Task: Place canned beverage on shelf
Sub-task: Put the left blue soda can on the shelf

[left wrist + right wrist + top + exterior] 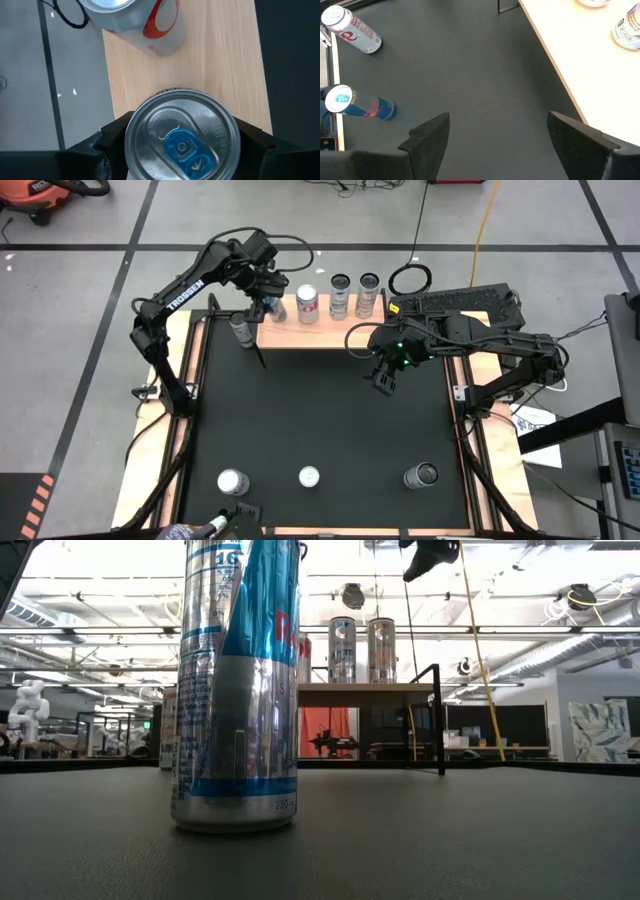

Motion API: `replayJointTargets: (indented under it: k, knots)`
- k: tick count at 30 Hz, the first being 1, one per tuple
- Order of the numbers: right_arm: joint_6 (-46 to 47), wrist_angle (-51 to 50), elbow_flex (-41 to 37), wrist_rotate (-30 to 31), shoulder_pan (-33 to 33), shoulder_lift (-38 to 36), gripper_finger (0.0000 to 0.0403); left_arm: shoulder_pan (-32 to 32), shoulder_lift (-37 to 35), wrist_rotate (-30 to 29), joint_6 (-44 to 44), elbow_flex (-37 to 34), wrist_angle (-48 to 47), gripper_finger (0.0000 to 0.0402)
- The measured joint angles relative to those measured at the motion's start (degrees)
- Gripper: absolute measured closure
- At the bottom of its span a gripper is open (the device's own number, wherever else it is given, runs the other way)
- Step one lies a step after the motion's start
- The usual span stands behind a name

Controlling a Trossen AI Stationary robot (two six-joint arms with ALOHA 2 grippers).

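Silver can point(181, 137) gripped between left jaws, over shelf point(220, 75)

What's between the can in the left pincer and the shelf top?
Nothing visible. The left pincer grips a can directly over bare wood at the shelf end. The nearest thing, a red-and-white can, stands apart further along the shelf. The right pincer hovers over the mat, empty.

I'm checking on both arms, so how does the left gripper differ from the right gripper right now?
The left gripper is over the shelf with its fingers around a silver can; the right gripper holds nothing. The left gripper sits at the shelf's left end; the right gripper hangs open over the black mat, in front of the shelf. Both point downward.
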Motion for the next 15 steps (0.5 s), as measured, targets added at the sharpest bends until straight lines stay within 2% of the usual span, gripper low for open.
replayJointTargets:
  k: [15]
  knots:
    - [0.0,0.0,0.0,0.0,0.0,0.0,0.0087,0.0,0.0,0.4,4.1,0.0,-0.1,0.0155]
